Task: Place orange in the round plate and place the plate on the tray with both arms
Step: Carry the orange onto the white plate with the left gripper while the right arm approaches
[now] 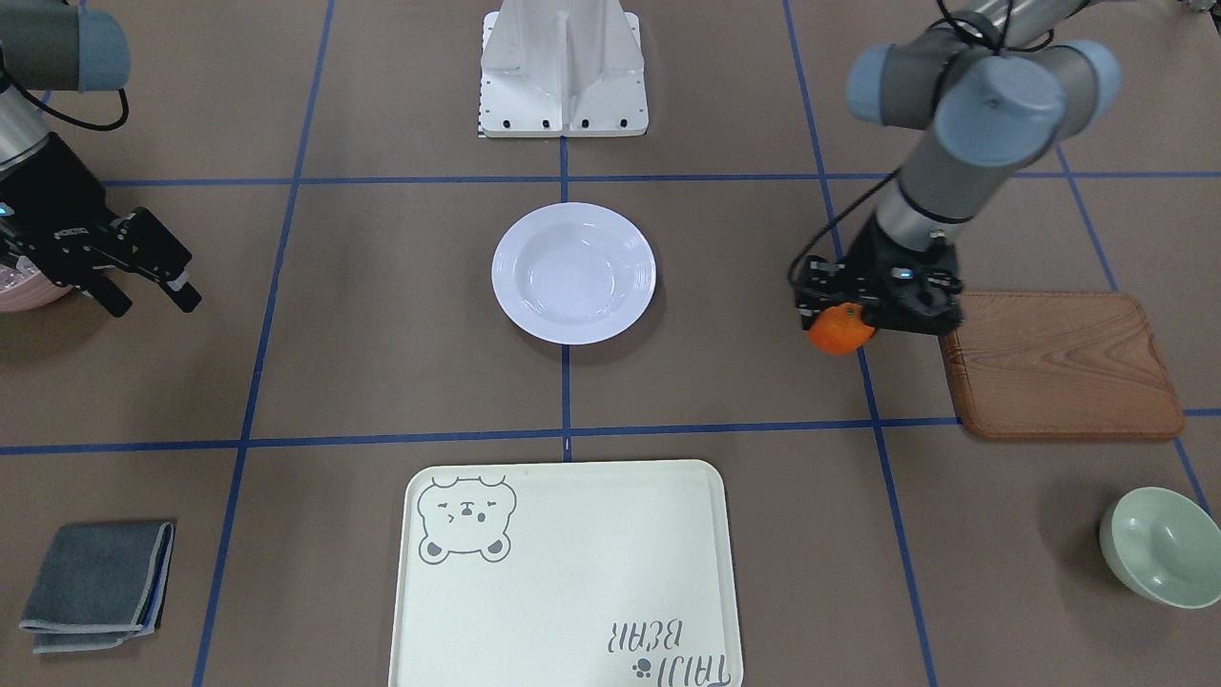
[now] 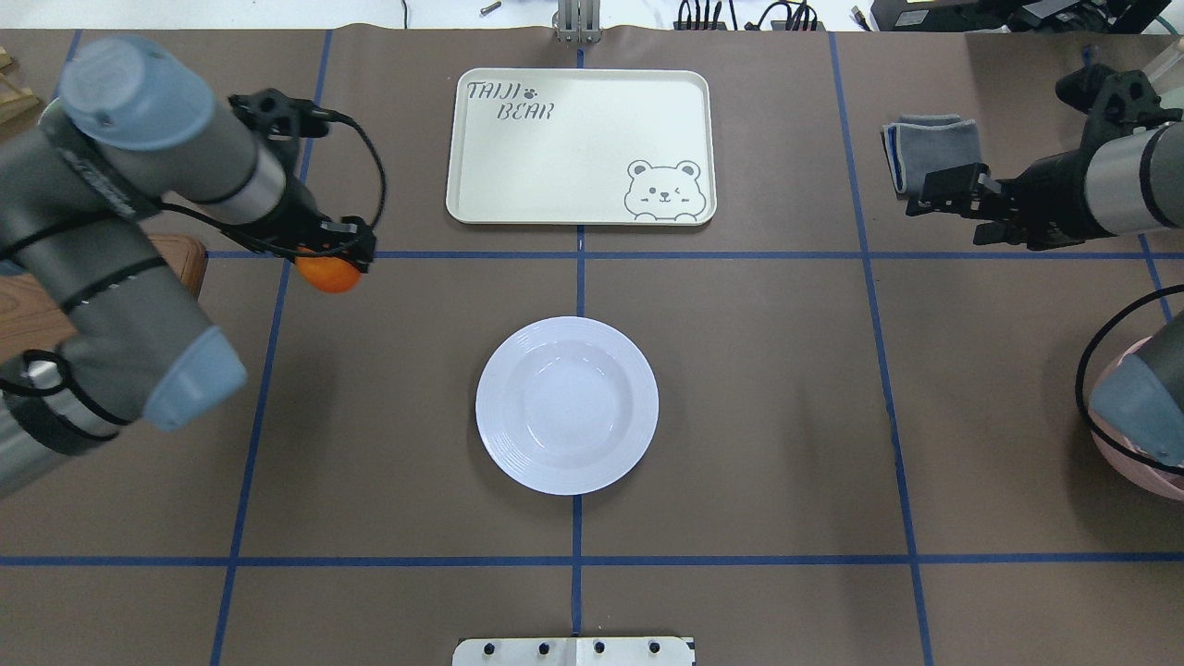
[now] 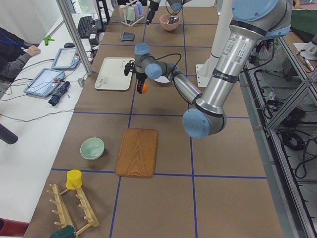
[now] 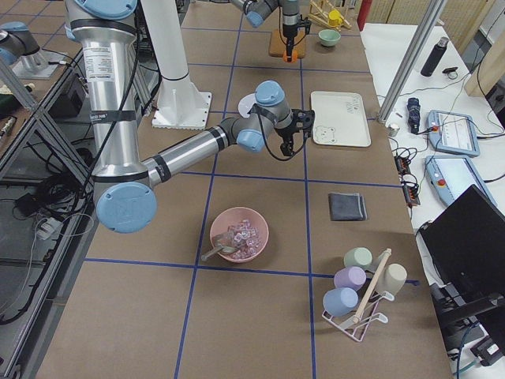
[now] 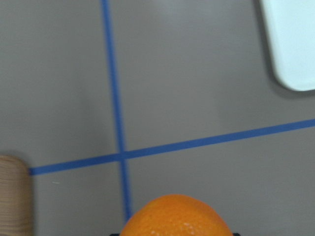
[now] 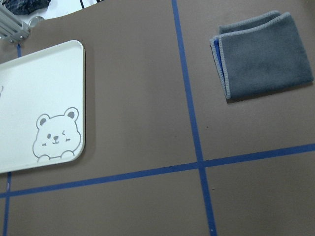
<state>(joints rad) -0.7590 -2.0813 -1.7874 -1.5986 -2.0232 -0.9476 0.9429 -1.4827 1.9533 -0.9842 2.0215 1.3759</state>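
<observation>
My left gripper point(image 1: 841, 315) is shut on the orange point(image 1: 839, 332), which hangs above the table between the wooden board and the round plate point(image 1: 572, 273). The left wrist view shows the orange point(image 5: 176, 216) at its bottom edge and a corner of the tray point(image 5: 295, 44) at the top right. The white plate point(image 2: 566, 405) sits empty at the table's centre. The cream bear-print tray point(image 2: 581, 146) lies empty beyond it, on the far side from the robot. My right gripper point(image 1: 155, 301) hovers open with nothing between its fingers, far off to the plate's other side.
A brown wooden board point(image 1: 1064, 363) lies just beside the left gripper. A pale green bowl point(image 1: 1164, 546) stands near the table's corner. A folded grey cloth point(image 1: 95, 584) lies on the right arm's side, and a pink bowl point(image 2: 1138, 435) sits under that arm.
</observation>
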